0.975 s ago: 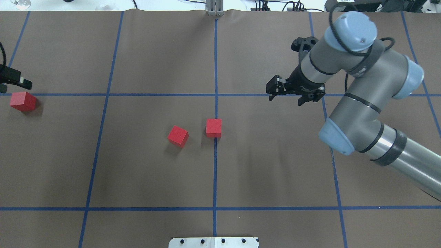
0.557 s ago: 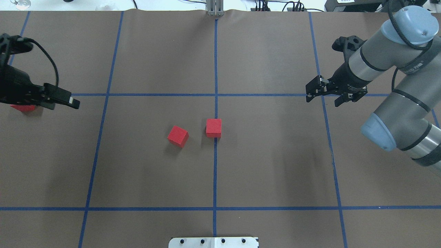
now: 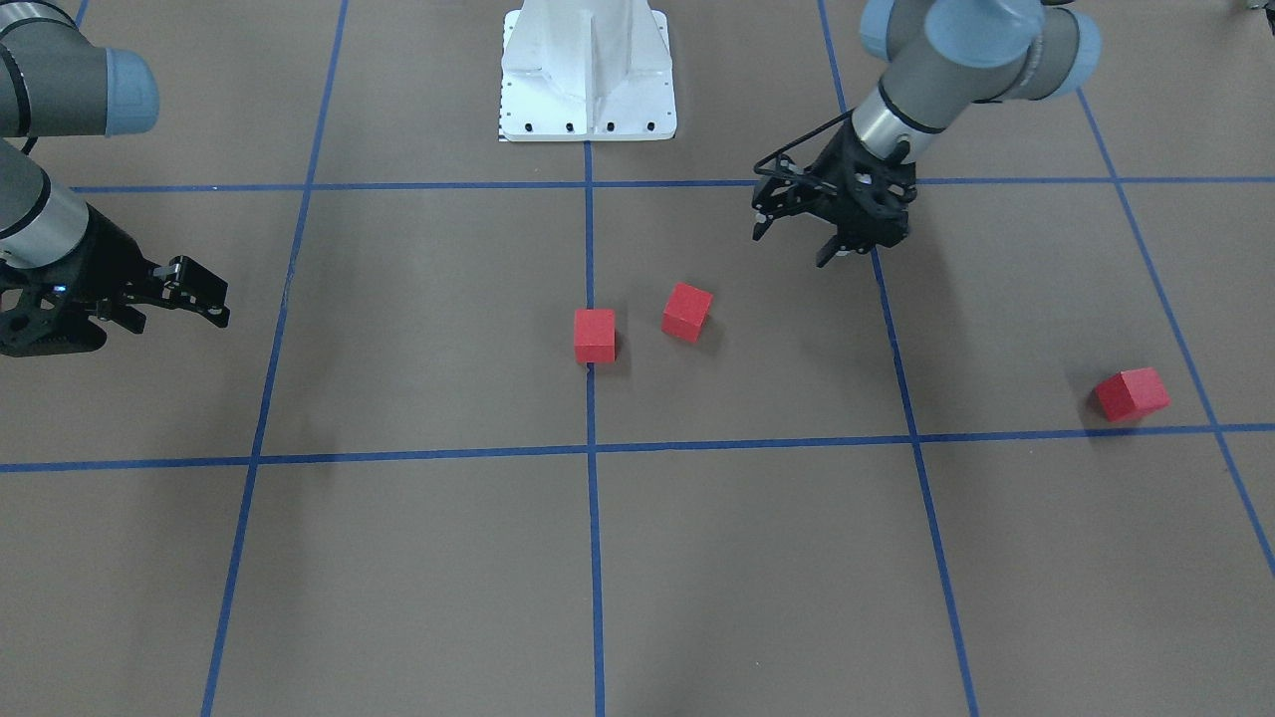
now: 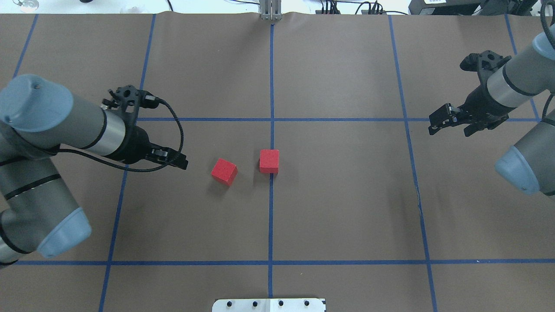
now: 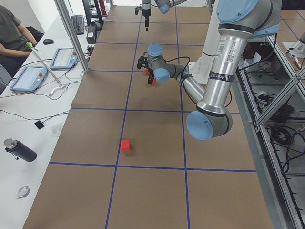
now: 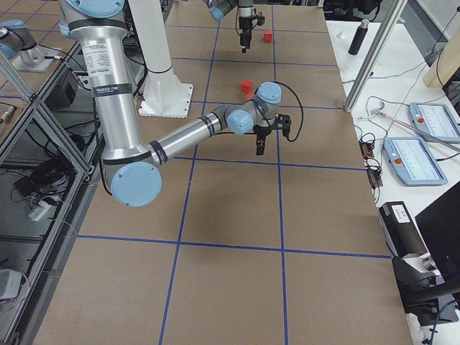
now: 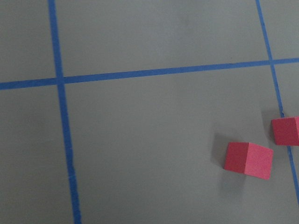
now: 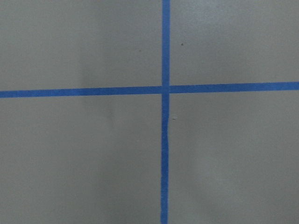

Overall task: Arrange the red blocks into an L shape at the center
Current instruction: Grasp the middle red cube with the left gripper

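At the center [image 4: 303,173]: red block on line [image 4: 269,161], skewed block [image 4: 224,171] apart | third block [image 3: 1133,393] far left | left gripper [image 3: 792,246] spread, empty, near skewed block | right gripper [image 4: 448,128] spread | advised: align jaws with skewed faces.

Brown table [image 4: 347,208] gridded with blue tape [image 4: 271,216] — a white side bench [image 5: 28,129] holds tablets [image 5: 63,57] and a black bottle [image 5: 19,150].

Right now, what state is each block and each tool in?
Left tool: open, empty.
Right tool: open, empty.
Centre-line block: flat, unrotated, ungrasped.
Rotated block: flat, skewed, touching nothing.
Far block: flat, alone, off at the robot's left.
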Available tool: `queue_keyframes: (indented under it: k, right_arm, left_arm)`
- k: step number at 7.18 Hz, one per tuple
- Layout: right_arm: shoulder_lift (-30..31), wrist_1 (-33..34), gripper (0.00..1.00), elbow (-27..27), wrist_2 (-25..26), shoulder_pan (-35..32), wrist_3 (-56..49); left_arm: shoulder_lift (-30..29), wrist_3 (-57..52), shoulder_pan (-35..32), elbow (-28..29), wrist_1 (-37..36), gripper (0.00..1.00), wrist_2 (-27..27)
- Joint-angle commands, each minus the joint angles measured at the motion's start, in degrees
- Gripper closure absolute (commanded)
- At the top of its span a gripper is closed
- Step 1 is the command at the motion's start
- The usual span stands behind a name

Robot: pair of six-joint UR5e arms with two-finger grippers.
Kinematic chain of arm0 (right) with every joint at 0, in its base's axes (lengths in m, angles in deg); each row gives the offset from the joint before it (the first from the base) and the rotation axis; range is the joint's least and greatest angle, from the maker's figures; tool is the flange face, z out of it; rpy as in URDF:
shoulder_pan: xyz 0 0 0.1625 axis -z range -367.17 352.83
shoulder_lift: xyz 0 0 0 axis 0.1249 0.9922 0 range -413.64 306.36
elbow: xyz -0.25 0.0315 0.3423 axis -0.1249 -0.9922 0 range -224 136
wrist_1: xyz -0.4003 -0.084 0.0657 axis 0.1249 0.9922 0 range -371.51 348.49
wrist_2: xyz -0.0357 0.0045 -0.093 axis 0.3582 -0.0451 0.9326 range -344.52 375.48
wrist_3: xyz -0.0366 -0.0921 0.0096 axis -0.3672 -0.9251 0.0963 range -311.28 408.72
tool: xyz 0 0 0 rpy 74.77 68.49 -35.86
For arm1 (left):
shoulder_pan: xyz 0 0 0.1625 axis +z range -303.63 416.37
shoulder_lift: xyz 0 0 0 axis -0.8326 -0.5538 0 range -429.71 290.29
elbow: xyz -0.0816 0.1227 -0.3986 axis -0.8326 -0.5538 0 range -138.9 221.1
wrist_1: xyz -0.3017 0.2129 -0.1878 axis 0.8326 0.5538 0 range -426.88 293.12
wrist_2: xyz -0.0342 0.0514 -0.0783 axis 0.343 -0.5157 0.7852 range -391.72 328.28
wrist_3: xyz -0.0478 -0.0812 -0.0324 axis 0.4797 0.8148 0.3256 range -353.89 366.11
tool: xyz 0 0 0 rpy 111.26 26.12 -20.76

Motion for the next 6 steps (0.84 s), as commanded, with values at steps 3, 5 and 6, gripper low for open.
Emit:
queue_keyframes:
  k: [3,5,6]
  right_arm:
    - [0.25,-0.08,0.00,-0.40,0.09,0.11,-0.16]
    - [0.25,0.01,0.00,-0.32,0.09,0.11,-0.07]
    - [0.25,0.01,0.00,-0.40,0.09,0.19,-0.16]
  left_arm:
    - [-12.47,-21.75,2.93,5.73,-17.61,0.09,-4.48]
    - [-13.19,-23.14,9.14,6.26,-20.39,0.01,-15.33]
    - [-14.32,-22.61,11.43,8.61,-20.39,0.01,-19.66]
